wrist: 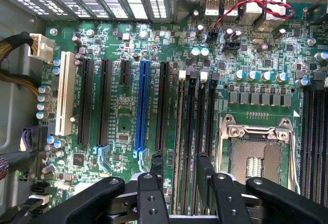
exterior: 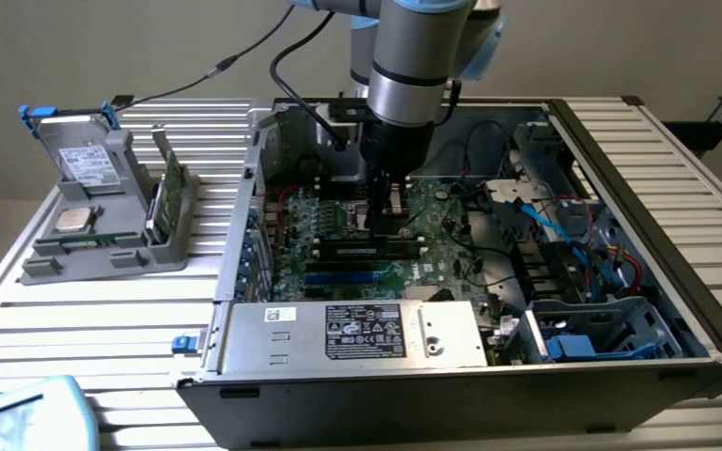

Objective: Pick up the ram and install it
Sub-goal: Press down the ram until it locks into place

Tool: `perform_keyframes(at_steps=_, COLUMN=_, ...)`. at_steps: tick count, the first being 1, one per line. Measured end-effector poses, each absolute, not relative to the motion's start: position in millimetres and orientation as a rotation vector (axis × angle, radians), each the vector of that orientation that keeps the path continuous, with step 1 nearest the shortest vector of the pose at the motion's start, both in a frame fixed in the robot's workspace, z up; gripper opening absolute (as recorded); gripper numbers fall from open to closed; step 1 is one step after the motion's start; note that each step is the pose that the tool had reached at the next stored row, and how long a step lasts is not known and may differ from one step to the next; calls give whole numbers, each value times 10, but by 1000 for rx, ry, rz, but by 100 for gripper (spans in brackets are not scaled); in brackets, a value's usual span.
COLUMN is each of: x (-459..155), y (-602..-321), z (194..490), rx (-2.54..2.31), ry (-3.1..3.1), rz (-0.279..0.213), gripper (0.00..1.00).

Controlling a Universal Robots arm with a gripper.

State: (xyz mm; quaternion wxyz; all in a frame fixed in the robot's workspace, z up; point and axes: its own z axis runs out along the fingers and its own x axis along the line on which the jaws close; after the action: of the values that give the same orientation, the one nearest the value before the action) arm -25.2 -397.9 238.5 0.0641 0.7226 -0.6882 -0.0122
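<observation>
**Ram on edge in its slot, pincer spread above it**

The ram [wrist: 179, 137] appears to stand on edge in the memory slot nearest the expansion slots, seen from above as a thin olive line. Its long axis runs parallel to the blue expansion slot [wrist: 143, 106]; in the exterior view that direction goes from left to right across the board. There it cannot be told apart from the dark band of memory slots [exterior: 370, 249].

The gripper [wrist: 180, 157] [exterior: 386, 218] hangs over it with its black fingers [wrist: 156, 165] spread, one on each side of the stick, clear of it and pinching nothing.

The other black memory slots lie just beside the ram, and the open processor socket [wrist: 254, 157] beyond them.

A power supply [exterior: 349, 331] sits at the near edge of the computer case [exterior: 656, 230]; its label is too small to read.

Outside the case, on the exterior view's left, a grey holder [exterior: 86, 254] carries an upright green card [exterior: 166, 193].
</observation>
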Motion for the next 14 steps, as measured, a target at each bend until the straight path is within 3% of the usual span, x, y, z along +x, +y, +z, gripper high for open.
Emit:
perform_keyframes(at_steps=4, x=-253, y=-3979, z=2385, rx=2182, ry=-2078, rz=-37, gripper=38)
perform_keyframes(at_steps=6, x=-253, y=-3979, z=2385, rx=2182, ry=-2078, rz=-37, gripper=25)
perform_keyframes(at_steps=7, x=-253, y=-3979, z=2385, rx=2182, ry=-2078, rz=-37, gripper=25)
perform_keyframes(at_steps=10, x=-253, y=-3979, z=2385, rx=2182, ry=-2078, rz=-37, gripper=13)
perform_keyframes(at_steps=14, x=-177, y=-3980, z=2385, rx=2181, ry=-2078, rz=-37, gripper=11)
